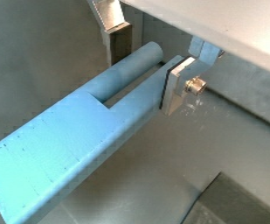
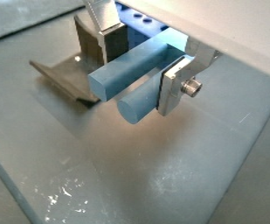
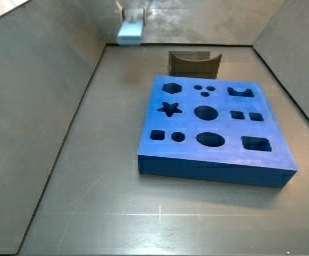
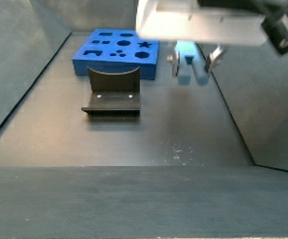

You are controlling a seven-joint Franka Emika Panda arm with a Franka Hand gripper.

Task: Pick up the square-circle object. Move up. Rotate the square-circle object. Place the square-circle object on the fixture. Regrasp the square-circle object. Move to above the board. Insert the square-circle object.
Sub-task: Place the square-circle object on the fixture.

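Clearly the square-circle object [image 1: 72, 131] sits pinched between the gripper [image 1: 147, 63] fingers [image 1: 178, 83], its long body jutting out past them, raised above the floor beside the fixture [image 4: 113, 99] and near the board [image 4: 115, 51].

square-circle object [image 2: 135, 77]: light blue, held aloft | fixture [image 4: 113, 100]: near board [image 3: 213, 135]

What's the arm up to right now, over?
Gripper shut on the square-circle object, raised off the floor. Fixture empty. Board untouched. Nothing in the way.
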